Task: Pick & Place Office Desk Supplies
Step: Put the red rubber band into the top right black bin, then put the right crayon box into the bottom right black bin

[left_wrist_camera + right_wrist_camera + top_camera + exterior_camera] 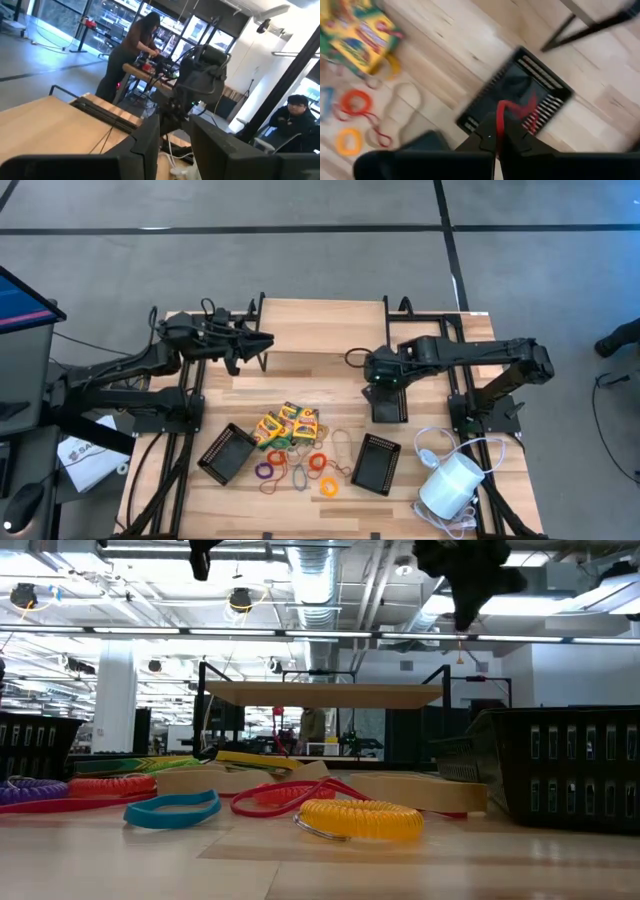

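My right hand [496, 137] hung above a black mesh tray [517, 92], its fingers pressed together on a red elastic loop [516, 111] that dangled down toward the tray. My left hand [262, 343] waited high over the far left part of the desk [320, 320], away from the supplies; its fingers stood a little apart and held nothing.

The other supplies lay together on the near middle of the desk: the crayon boxes [288, 423] and, just beside them, the orange loops [318, 462], a purple loop [265, 471] and a yellow loop [329, 487], between two other mesh trays [227, 452].

I judged that the risk was in the release. The loop was thin and springy, and it hung to one side of my fingers. If I let go while not well over the tray, it could catch on the rim or bounce out on the desk. It could also stay hooked on one finger and come away with my hand.
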Controlling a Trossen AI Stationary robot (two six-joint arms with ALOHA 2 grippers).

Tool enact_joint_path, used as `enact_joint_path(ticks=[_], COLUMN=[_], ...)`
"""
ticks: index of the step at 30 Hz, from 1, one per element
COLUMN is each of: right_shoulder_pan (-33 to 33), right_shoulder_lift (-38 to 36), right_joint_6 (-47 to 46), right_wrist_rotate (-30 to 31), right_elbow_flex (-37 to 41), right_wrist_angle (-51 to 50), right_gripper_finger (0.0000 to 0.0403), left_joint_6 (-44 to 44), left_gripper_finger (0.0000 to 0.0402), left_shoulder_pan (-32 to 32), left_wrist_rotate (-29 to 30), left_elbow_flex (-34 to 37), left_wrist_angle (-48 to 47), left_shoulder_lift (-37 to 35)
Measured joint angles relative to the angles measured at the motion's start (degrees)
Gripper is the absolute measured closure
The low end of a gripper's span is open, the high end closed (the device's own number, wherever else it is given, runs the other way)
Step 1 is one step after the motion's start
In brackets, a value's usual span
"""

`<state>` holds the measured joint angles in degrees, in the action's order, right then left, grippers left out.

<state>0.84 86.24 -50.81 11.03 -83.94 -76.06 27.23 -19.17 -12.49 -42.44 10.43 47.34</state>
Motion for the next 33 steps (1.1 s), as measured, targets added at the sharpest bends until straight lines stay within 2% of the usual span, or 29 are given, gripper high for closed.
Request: enact_joint_path(ticks=[7,16,22,25,28,33], right_shoulder_pan=[0.0,0.3,0.3,0.6,1.5,3.1], right_shoulder_lift=[0.0,0.3,0.3,0.3,0.3,0.2], right_joint_6=[0.2,-2.6,-5.1,-5.2,-4.9,-3.7], right_wrist_rotate=[0.4,-0.6,-0.5,-1.3,-2.1,-2.2], right_elbow_flex=[3.2,10.2,11.1,10.9,10.0,8.4], right_wrist_angle=[0.3,0.1,-0.6,2.7,9.8,23.1], right_gripper_finger=[0.0388,0.0315,0.0266,0.0247,0.0234,0.0225], left_joint_6=[0.0,0.2,0.9,2.8,3.3,2.2], left_gripper_finger=[0.0301,0.0302,0.0302,0.0302,0.0302,0.0302], left_shoulder_pan=[0.5,0.5,0.5,1.1,3.4,7.9], left_wrist_rotate=[0.0,0.0,-1.4,-4.8,-8.7,-8.6], left_elbow_flex=[0.0,0.0,0.0,0.0,0.0,0.1], left_wrist_angle=[-0.6,-1.8,-2.3,-3.4,-8.9,-19.0], left_shoulder_lift=[1.3,2.4,2.4,3.2,5.3,11.3])
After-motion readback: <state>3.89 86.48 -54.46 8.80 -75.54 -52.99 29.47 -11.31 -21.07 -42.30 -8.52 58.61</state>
